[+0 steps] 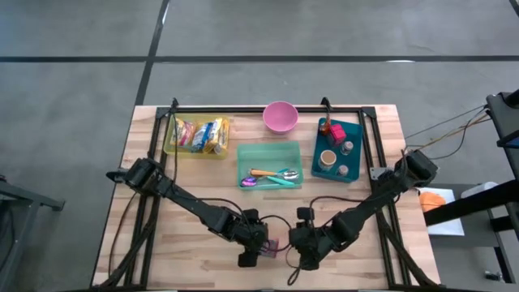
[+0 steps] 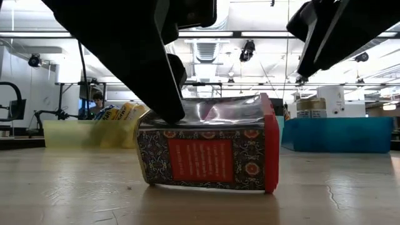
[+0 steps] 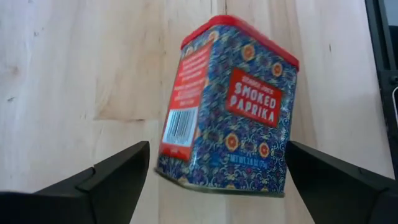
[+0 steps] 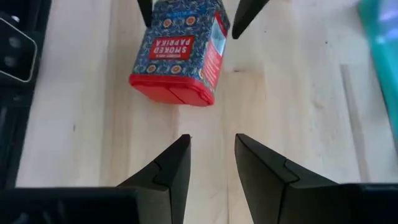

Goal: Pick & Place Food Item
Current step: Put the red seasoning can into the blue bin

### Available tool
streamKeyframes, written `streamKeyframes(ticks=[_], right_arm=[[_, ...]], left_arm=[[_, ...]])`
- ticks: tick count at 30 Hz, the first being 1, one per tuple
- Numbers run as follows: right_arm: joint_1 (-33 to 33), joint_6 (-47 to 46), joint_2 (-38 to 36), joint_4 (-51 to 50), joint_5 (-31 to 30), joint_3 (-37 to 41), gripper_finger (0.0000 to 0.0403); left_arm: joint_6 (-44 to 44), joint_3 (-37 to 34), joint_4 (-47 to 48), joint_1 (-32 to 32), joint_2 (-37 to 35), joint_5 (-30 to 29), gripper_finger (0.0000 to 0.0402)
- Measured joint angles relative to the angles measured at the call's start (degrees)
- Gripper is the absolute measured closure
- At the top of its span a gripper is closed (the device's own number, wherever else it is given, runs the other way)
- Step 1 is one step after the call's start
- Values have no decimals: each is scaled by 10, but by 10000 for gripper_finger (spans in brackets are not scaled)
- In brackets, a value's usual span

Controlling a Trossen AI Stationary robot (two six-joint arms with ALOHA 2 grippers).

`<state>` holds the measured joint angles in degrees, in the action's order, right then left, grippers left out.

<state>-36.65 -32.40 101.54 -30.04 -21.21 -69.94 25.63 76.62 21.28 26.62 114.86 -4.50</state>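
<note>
A blue patterned tin of smoked paprika (image 3: 227, 106) with a red lid lies on one broad side on the wooden table (image 1: 186, 235), near the front edge. The lid end (image 2: 270, 144) points toward the table's right. My left gripper (image 3: 217, 155) is open wide and slants down from the table's left, one finger on each side of the tin's bottom end. My right gripper (image 4: 212, 146) hovers just right of the lid end, clear of the tin (image 4: 180, 53). Its fingers stand a narrow gap apart with nothing between them. My left gripper's fingers (image 3: 118, 180) stand on either side of the tin's bottom end (image 3: 217, 177), slanting down from the table's left. They are very close to it, and I cannot tell whether either finger touches the tin.
Along the far side stand a yellow tray of snack packets (image 1: 197, 136), a pink bowl (image 1: 280, 116), a green tray with cutlery (image 1: 269, 165) and a teal tray with small cups (image 1: 336, 150). A person (image 2: 97, 100) sits in the room behind.
</note>
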Motion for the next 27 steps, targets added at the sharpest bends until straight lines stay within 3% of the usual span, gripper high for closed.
streamKeyframes(ticks=[27], right_arm=[[-19, -77, -25, 57, 1, 79, 278]], left_arm=[[-32, 3, -18, 7, 38, -31, 25]])
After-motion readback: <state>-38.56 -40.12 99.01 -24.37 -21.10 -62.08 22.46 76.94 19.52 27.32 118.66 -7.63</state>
